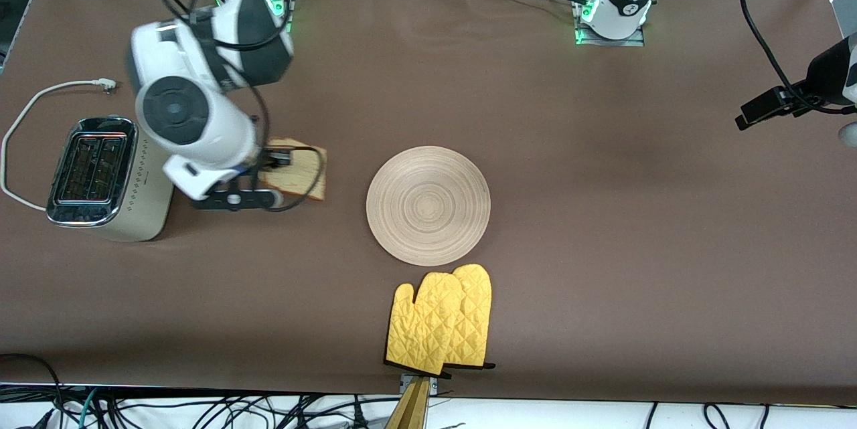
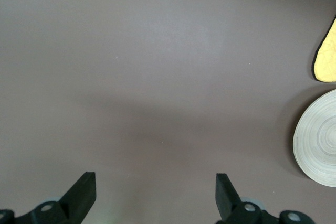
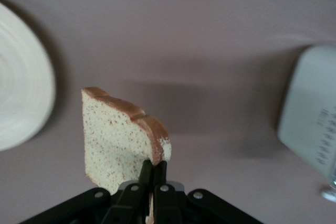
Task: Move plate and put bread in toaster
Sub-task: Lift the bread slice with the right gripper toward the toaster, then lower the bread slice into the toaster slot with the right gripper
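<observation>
My right gripper (image 1: 276, 162) is shut on the bread (image 1: 304, 173), a pale speckled slice with a brown crust, and holds it by one edge over the table between the toaster and the plate. In the right wrist view the fingers (image 3: 153, 167) pinch the slice (image 3: 113, 135). The cream toaster (image 1: 100, 178) with its chrome top stands toward the right arm's end and shows in the right wrist view (image 3: 312, 124). The round wooden plate (image 1: 428, 205) lies mid-table and is empty. My left gripper (image 2: 156, 182) is open and empty over bare table at the left arm's end (image 1: 763, 108).
A pair of yellow oven mitts (image 1: 442, 322) lies near the table's front edge, nearer the front camera than the plate. The toaster's white cord (image 1: 27, 108) loops on the table beside it. Brown cloth covers the table (image 1: 602, 248).
</observation>
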Available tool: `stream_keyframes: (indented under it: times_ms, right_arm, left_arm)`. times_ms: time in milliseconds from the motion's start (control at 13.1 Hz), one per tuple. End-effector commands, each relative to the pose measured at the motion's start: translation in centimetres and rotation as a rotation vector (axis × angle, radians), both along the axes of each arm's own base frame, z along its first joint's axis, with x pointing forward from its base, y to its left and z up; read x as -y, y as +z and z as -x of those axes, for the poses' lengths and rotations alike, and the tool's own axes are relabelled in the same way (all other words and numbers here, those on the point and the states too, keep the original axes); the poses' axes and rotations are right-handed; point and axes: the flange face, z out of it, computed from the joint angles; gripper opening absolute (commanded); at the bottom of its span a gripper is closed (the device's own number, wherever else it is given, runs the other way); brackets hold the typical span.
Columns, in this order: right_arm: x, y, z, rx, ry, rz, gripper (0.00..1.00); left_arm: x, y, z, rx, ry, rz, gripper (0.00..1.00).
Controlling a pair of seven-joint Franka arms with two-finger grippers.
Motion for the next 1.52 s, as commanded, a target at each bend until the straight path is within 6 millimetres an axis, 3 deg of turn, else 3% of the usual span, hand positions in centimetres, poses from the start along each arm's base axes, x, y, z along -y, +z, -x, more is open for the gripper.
stream_keyframes:
  times_ms: [0, 229, 609, 762, 1066, 1447]
  right_arm:
    - [7.6, 1.3, -0.3, -0.081, 0.022, 0.098, 0.0]
    - [15.9, 2.7, -0.8, -0.111, -0.026, 0.176, 0.0]
    - [24.9, 3.3, -1.1, -0.157, -0.032, 0.359, 0.0]
    - [26.1, 3.1, -1.7, -0.153, -0.008, 0.43, 0.0]
    - [31.3, 1.5, -2.9, -0.149, 0.04, 0.439, 0.0]
    - [31.4, -0.3, -3.6, -0.152, 0.045, 0.45, 0.0]
  left_arm:
    - [0.0, 0.5, -0.2, -0.001, 0.009, 0.013, 1.0]
    - [0.0, 0.5, -0.2, -0.001, 0.009, 0.013, 1.0]
    - [0.0, 0.6, -0.2, 0.0, 0.008, 0.013, 1.0]
    - [0.0, 0.6, -0.2, 0.0, 0.009, 0.013, 1.0]
    - [0.0, 0.6, -0.2, 0.002, 0.008, 0.013, 1.0]
    - [0.0, 0.6, -0.2, 0.0, 0.008, 0.013, 1.0]
